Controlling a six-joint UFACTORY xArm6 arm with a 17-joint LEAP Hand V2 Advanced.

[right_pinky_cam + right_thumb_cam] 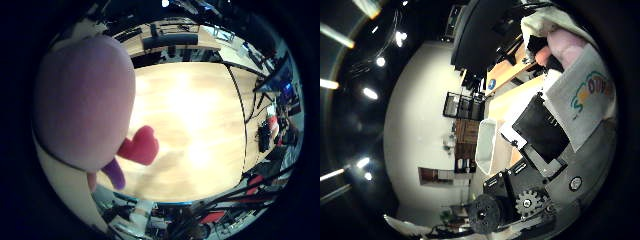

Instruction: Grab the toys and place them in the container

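Observation:
A pale pink plush toy [85,100] fills much of the little finger side view, close against my palm. A red heart-shaped part [142,146] and a purple piece [115,172] stick out from it. It hangs above the light wooden table [200,125] and casts a soft shadow there. In the thumb side view my right hand [540,135] shows black and white finger parts and gears lying against the toy's white fabric tag [585,95]. The fingers are curled round the toy. A white container [486,142] stands on the table further off.
A dark bench [170,41] stands along the table's far edge. Black stands and red items [215,217] crowd the floor beside the table. A black wire shelf [462,106] and a wooden cabinet [466,132] stand by the white wall.

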